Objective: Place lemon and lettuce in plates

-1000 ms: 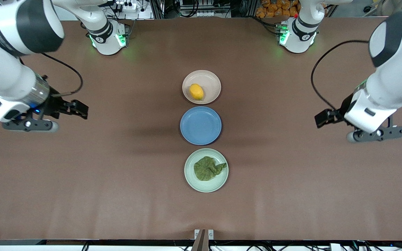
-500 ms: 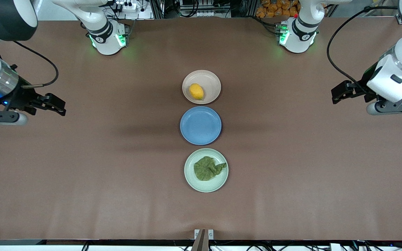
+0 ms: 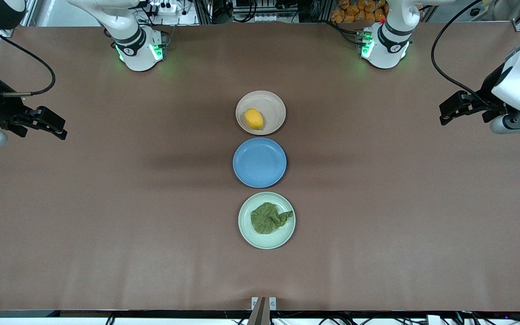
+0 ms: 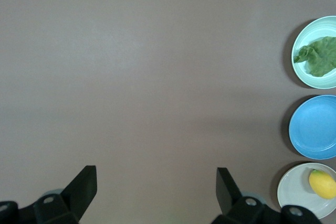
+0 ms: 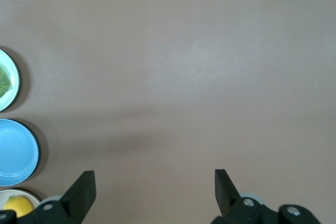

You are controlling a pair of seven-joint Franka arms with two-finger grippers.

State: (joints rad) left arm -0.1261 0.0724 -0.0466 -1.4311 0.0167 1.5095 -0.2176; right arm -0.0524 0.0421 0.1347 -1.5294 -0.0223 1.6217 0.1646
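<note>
The lemon (image 3: 253, 118) lies in the beige-pink plate (image 3: 272, 105), the plate farthest from the front camera. The lettuce (image 3: 270, 218) lies in the mint green plate (image 3: 264, 242), the nearest one. My right gripper (image 3: 60, 127) is open and empty over bare table toward the right arm's end. My left gripper (image 3: 445, 114) is open and empty over bare table toward the left arm's end. The left wrist view shows its open gripper (image 4: 156, 179), the lettuce (image 4: 320, 56) and the lemon (image 4: 322, 183). The right wrist view shows its open gripper (image 5: 153, 182) and the lemon (image 5: 18, 205).
A blue plate (image 3: 259, 162) sits empty between the two other plates, in one row down the table's middle. The brown table top (image 3: 377, 225) stretches wide on both ends of the row. The arm bases (image 3: 138, 49) stand along the table's edge farthest from the camera.
Both arms have drawn away from the plates toward their own ends of the table. Both grippers stay open and empty. The lemon and lettuce have not moved.
</note>
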